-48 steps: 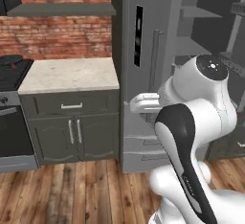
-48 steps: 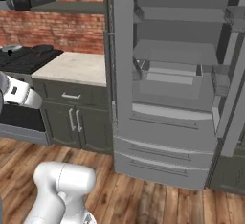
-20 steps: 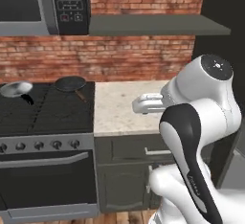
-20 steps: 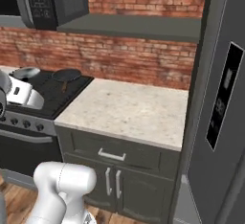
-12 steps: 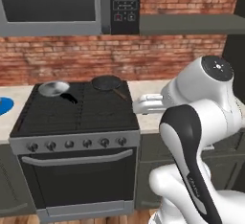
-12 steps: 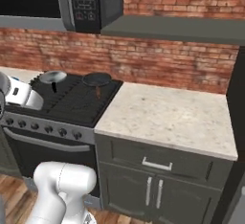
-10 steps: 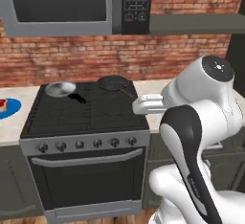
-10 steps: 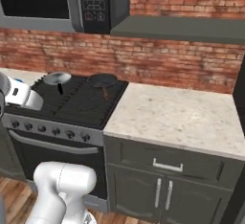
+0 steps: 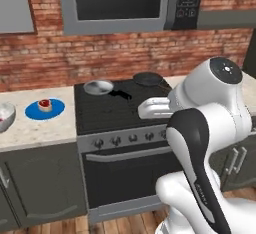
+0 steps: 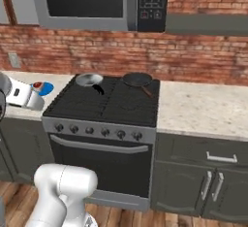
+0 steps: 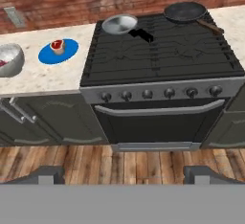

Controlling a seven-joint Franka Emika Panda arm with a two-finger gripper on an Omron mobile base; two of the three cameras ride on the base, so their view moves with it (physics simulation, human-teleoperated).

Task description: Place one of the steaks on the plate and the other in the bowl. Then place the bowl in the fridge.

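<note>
Small raw red steak with a pale fat rim lies on the flat round bright blue plate, which sits on the pale speckled stone counter just left of the black stove. The second steak shows as a red patch inside the small whitish-grey bowl, on the same counter further left, apart from the plate and cut by the picture's edge in both the hand view and the left base view. The two-finger gripper stands wide open and holds nothing; it is well apart from plate and bowl, out in front of the cabinets and over the wooden floor, with only its dark fingertips showing. Between it and the counter are the dark grey cabinet doors and the oven front. On the black stove rest a light grey frying pan and a dark frying pan, the first with a black handle, the second with a brown one. Above hangs a grey microwave against the red brick wall. In the right base view the arm's white hand hides part of the plate.
</note>
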